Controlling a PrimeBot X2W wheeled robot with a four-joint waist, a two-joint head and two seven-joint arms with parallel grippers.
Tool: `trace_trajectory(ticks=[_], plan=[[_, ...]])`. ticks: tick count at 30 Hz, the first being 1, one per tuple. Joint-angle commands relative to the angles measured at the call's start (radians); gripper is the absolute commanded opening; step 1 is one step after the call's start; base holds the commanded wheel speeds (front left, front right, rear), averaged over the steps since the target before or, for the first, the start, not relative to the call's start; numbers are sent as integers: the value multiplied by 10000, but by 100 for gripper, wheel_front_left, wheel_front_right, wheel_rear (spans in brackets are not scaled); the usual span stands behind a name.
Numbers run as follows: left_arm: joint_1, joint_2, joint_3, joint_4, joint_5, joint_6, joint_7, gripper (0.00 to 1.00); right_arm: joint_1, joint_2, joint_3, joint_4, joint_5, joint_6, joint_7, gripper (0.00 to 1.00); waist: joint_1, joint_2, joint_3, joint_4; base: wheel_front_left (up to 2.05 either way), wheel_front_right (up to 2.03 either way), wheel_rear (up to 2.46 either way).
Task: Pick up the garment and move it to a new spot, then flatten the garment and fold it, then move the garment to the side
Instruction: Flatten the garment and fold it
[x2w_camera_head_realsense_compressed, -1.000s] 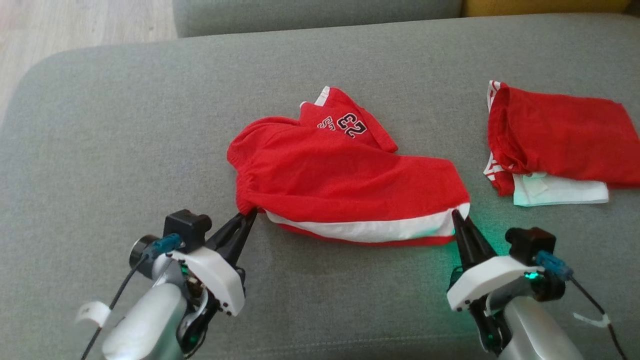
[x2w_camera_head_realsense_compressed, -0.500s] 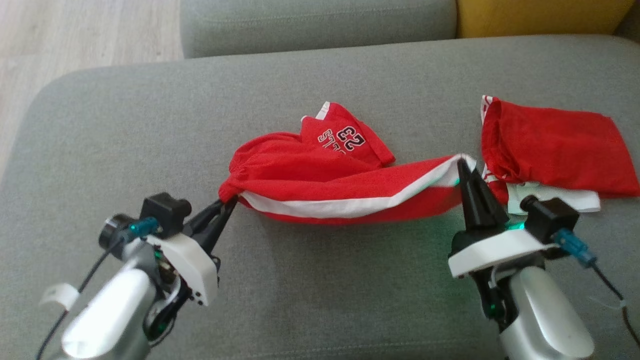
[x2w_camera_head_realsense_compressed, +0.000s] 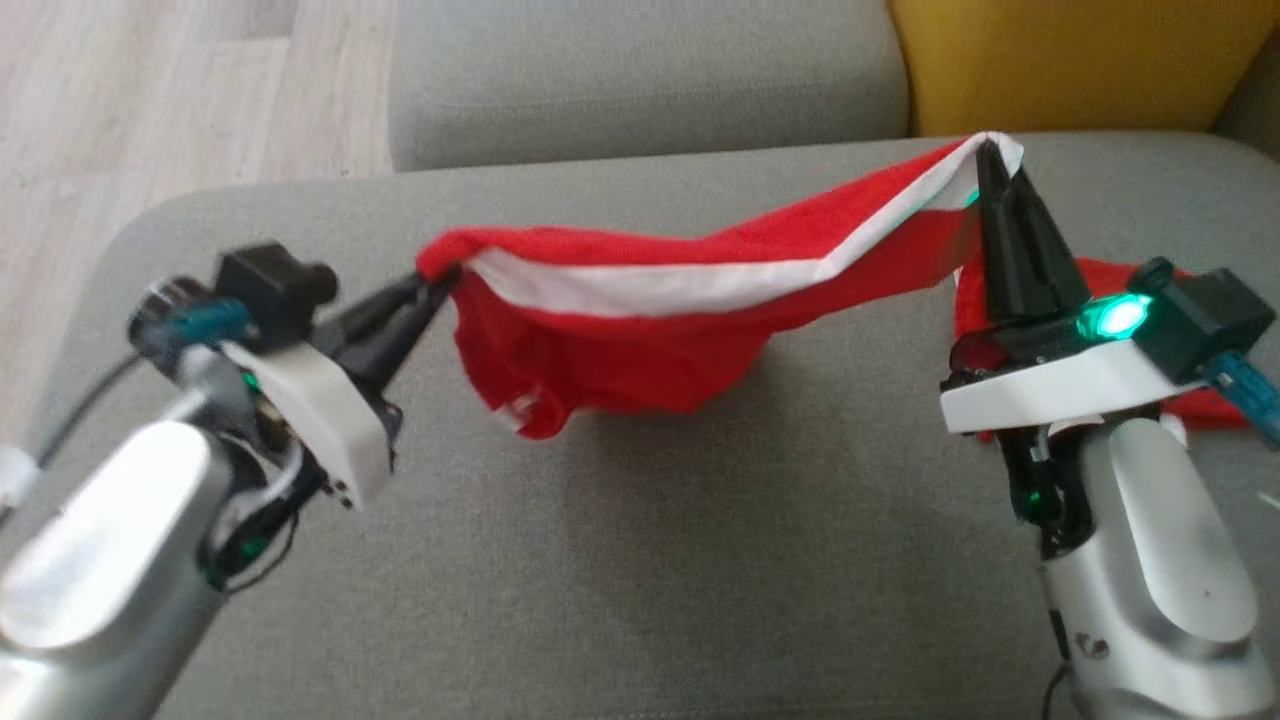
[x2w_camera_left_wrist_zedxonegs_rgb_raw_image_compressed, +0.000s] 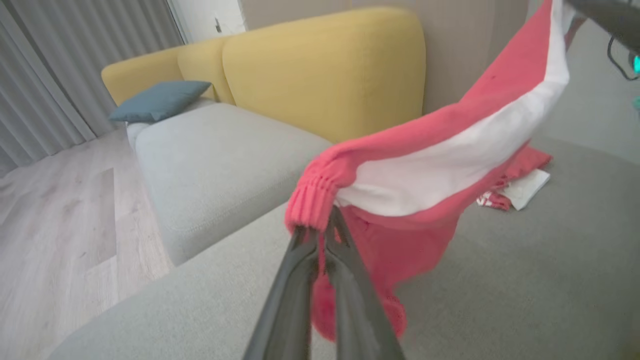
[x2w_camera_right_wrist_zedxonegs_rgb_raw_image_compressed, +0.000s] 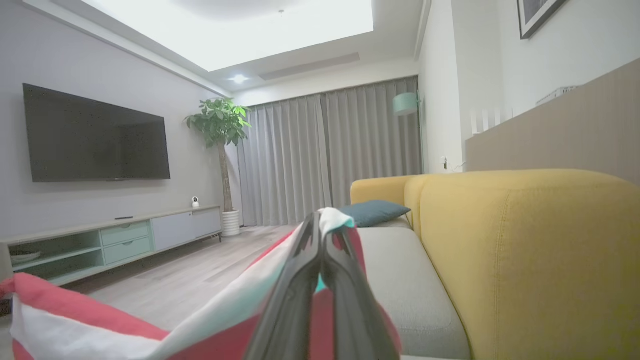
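Garment (x2w_camera_head_realsense_compressed: 620, 350) aloft, left fingers (x2w_camera_head_realsense_compressed: 390, 312), right fingers (x2w_camera_head_realsense_compressed: 1015, 250) clamped

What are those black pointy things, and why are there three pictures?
They are a robot's two pinchers, one on each arm. One picture is from a camera on its head, looking down at a gray sofa. The other two come from cameras on its wrists, looking along the fingers. The left gripper and right gripper are both shut on red shorts with a white stripe, holding them stretched in the air. More clothes lie on the sofa by the right arm.
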Motion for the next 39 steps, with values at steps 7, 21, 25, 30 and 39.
trace_trajectory(ticks=[7,21,25,30,39], plan=[[-178,405,1451,-1708,-1219,639,127,0,231,149,-422,-1445,-335,-9,418,0,0,-1,-330,57,0,0,0],[-6,535,2314,-3192,-2095,1301,261,0,191,387,-1148,-2914,-431,-9,2020,0,0,-1,298,107,0,0,0],[-1374,498,2373,-2059,-2162,866,541,0,-1540,388,-1024,-2025,-237,-9,2558,0,0,-1,1307,94,0,0,0],[-4236,258,2502,444,-1806,412,419,0,-5128,389,-953,371,-138,-9,2561,0,0,-1,2711,48,0,0,0],[-8539,-583,2570,4432,-560,202,-1830,0,-10362,389,-1587,4940,-586,-9,-188,0,0,-1,4011,12,0,0,0]])
